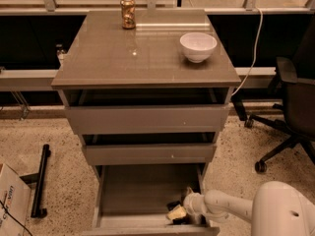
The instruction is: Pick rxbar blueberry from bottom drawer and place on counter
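- Cardboard box sat on the speckled floor, well left of the cabinet and cut off by the frame edge.
- A black bar lay on the floor between the box and the cabinet's left side.
- The counter was glossy grey-brown and overhung the drawers on both sides.
- Gold can stood upright at the counter's far edge, a little left of centre.
- Top drawer and middle drawer were each pulled out slightly, with a dark gap above each front.
- The bottom drawer was pulled out furthest, its tray floor in view. The left and centre of the tray were bare.
- The rxbar blueberry was a small dark shape on the tray floor in the front right corner of the bottom drawer, not on the counter. It was partly hidden, with no lettering readable.
- A pale yellowish piece lay just in front of that dark shape. I could not tell what it was.
- The gripper was down inside the bottom drawer at the front right corner, right against the dark shape. It was spread wide, and did not have hold of the bar.
- White bowl stood upright on the counter near the right edge, well apart from the can.
- The white arm reached in over the drawer's right side from the robot body at the lower right.
- A white cable hung down just beyond the counter's right edge.
- Black office chair stood on the floor, well right of the cabinet.
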